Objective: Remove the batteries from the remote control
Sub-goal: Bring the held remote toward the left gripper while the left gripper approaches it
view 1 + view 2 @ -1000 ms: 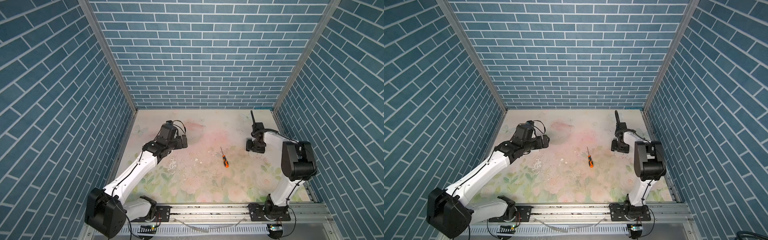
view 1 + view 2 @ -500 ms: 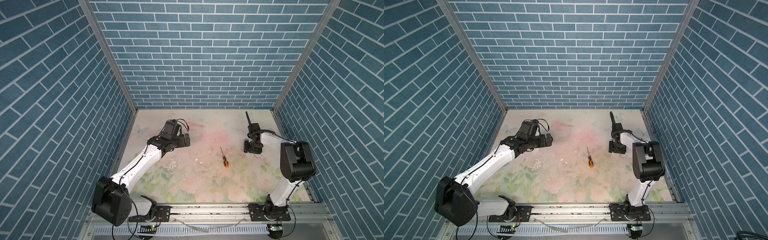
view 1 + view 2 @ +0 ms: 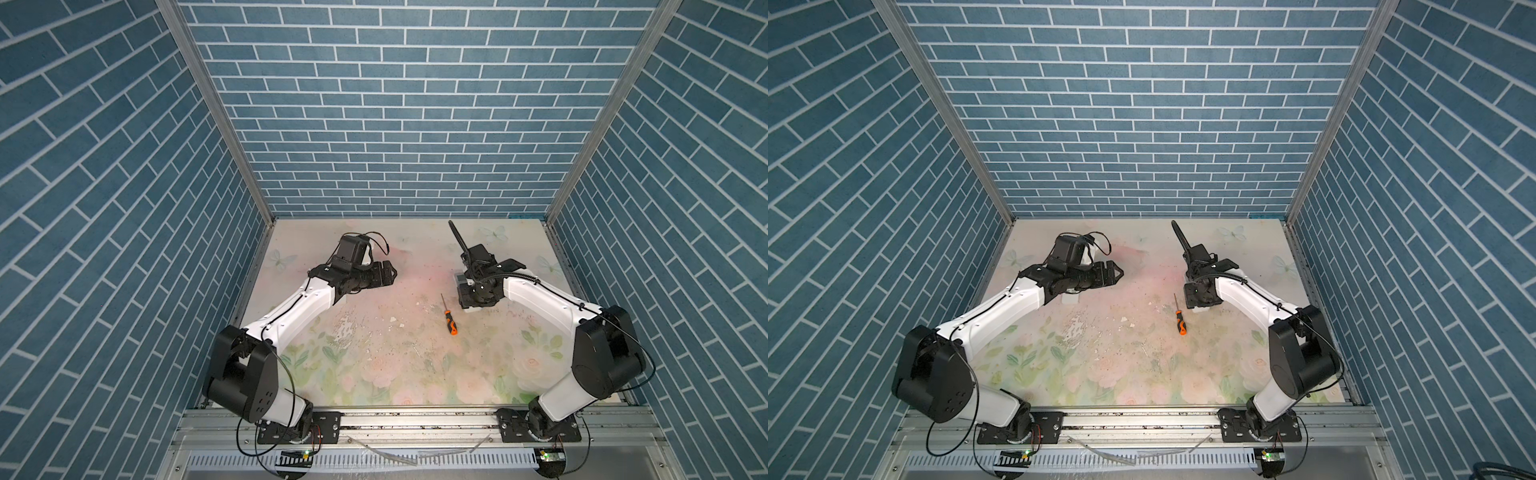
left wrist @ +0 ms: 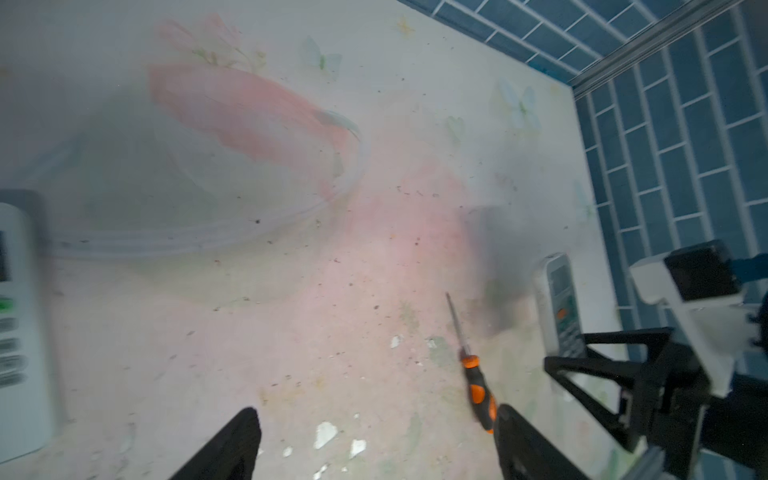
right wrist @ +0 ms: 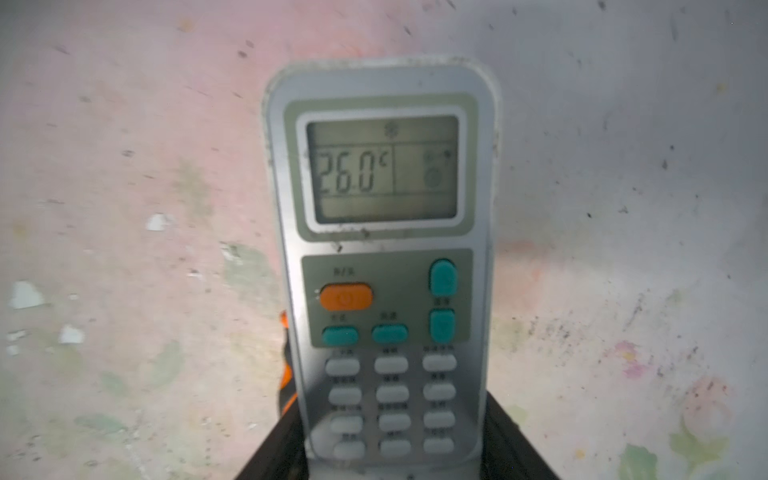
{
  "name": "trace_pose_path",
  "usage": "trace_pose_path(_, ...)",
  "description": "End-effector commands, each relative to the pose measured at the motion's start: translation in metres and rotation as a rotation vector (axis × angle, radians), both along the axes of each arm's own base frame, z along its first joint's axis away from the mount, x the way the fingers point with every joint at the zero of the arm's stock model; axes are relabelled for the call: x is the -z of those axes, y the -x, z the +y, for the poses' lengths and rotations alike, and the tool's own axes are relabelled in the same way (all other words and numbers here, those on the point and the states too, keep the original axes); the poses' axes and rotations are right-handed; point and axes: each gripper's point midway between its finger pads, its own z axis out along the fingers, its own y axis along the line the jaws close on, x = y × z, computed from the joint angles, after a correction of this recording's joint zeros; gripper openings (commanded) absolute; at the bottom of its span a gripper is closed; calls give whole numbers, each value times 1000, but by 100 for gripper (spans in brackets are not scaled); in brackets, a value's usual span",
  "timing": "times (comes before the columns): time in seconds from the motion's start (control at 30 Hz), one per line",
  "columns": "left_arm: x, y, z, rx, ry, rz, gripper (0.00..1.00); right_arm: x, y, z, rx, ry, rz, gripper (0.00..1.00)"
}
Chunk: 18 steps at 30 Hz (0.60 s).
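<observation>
One remote control (image 5: 382, 249) — keypad end gripped between right fingers (image 5: 274, 457) | left fingers (image 4: 232, 444) spread, empty, well apart.

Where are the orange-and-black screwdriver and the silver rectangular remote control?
Orange-and-black screwdriver (image 3: 451, 324): in a top view, on its handle.
Silver rectangular remote control (image 5: 382, 249): right wrist view, face just below its display.

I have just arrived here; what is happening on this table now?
The right tool grips a remote control by its lower end, keypad side toward its wrist camera. The left tool hangs open and empty above the table. A screwdriver lies between the arms, and a second remote lies near the left arm. No batteries are in view.
</observation>
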Motion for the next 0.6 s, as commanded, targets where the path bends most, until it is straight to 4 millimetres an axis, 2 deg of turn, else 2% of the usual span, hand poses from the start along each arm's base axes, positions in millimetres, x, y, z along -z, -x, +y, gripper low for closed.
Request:
trace_pose_path(0.0,-14,-6,-31,50,201,-43,79,-33,-3,27,16,-78,-62,0)
trace_pose_path(0.27,-25,-10,-50,55,372,-118,71,-53,1,89,-75,-213,-75,0)
trace_pose_path(0.57,-25,-13,-75,89,508,-131,61,-58,6,131,-150,-290,-56,0)
